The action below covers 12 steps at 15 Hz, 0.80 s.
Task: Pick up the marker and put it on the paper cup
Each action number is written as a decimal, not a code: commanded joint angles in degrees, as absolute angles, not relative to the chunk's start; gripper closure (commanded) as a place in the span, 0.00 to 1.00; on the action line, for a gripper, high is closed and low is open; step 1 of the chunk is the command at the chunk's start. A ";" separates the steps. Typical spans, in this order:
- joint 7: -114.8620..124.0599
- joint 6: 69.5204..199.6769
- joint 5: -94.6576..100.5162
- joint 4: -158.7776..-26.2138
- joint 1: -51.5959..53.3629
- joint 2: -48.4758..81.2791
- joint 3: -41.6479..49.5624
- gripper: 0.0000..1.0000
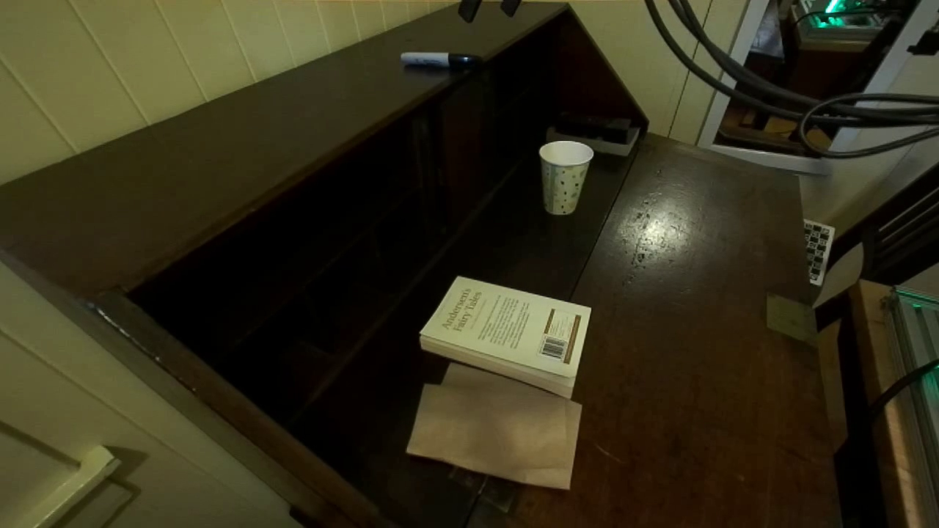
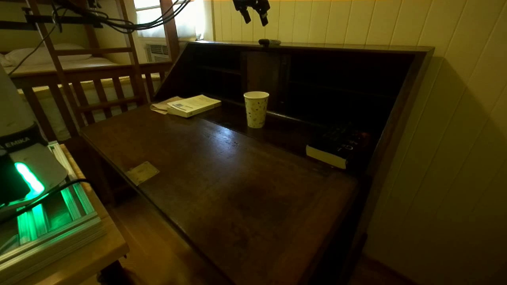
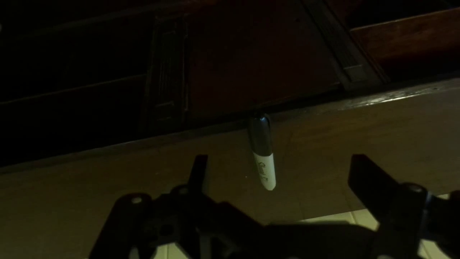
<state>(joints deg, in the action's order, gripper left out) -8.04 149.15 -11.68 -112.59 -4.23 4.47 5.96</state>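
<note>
Released hand hangs above the marker

It gapes wide up there, I can see, and apart from the marker, which lies on the raised top of the counter, its dark end at the front edge. Lower down, the speckled paper cup stands upright toward the counter's back edge, between a white book and a dark book. The dark one sits at a back corner; the white one lies nearer the opposite end, brown paper beside it.

Up on the top ledge, there's the marker | down on the desk, cup stands between book and paperback | paper right beside the paperback
</note>
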 commanded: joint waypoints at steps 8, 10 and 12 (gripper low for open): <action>-4.22 149.05 -11.63 -109.67 -5.66 7.28 5.29 0.00; -2.51 151.43 -9.32 -110.00 -5.31 7.64 5.79 0.00; -3.01 153.17 -9.57 -109.02 -5.48 8.93 5.50 0.00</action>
<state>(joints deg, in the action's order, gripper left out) -3.97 150.62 -10.64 -109.79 -5.06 7.45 5.96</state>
